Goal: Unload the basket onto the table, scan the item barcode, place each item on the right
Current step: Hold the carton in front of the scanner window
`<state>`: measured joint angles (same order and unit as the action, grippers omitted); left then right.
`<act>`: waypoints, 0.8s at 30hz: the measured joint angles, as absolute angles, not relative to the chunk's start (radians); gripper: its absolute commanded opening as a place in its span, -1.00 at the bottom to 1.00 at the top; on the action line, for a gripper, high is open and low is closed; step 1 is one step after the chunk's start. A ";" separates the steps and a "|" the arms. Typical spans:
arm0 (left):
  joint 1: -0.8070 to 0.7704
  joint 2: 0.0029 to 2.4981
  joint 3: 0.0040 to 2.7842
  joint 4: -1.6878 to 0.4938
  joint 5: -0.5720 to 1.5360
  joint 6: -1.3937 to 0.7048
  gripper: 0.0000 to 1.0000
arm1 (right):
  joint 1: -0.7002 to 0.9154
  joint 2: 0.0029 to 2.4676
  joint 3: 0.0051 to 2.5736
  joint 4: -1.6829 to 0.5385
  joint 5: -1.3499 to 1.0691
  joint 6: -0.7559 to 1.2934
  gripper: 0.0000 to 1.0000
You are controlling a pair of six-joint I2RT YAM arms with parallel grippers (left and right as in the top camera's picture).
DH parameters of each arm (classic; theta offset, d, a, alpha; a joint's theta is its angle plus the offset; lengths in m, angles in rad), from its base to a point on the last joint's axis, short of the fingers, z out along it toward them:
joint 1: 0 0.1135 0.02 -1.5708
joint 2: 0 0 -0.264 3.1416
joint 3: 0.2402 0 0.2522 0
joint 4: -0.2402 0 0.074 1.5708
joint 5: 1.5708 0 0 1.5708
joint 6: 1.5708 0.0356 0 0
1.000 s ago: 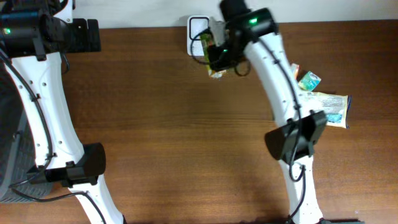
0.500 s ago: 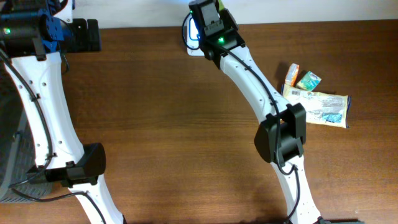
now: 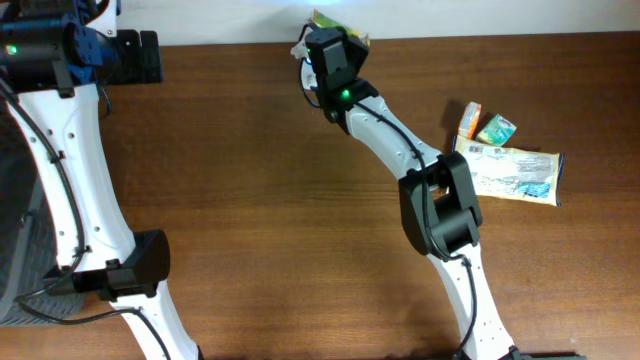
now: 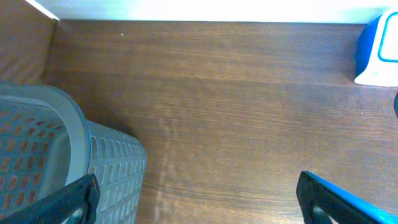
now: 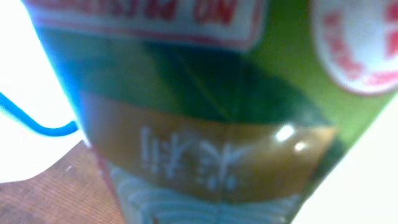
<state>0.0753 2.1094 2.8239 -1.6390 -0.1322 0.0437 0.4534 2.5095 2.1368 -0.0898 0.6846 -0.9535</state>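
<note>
Two grippers: right gripper (image 3: 332, 40) clenched on green packet (image 3: 322, 17) at 12 o'clock by scanner (image 4: 378, 59); left gripper (image 3: 150, 57) released, 10 o'clock, near grey basket (image 4: 93, 162).

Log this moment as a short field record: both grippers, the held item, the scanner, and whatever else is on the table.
Left gripper: open, holding nothing, over bare wood beside the grey basket
Right gripper: shut on the green packet, at the table's far edge
Scanner: white and blue, at the far edge
Other items: white-blue packet, orange pack and small green pack, lying to the right, ungripped
Table: brown wood
</note>
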 measured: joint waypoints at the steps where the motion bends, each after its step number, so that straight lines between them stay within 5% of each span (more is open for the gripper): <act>1: 0.075 2.109 2.824 -1.639 -0.132 0.044 0.98 | 0.453 2.515 2.137 -0.072 0.690 -0.963 -0.91; 24: 0.075 2.109 2.824 -1.639 -0.132 0.043 0.98 | 0.453 2.593 2.136 0.114 0.718 -1.077 -0.92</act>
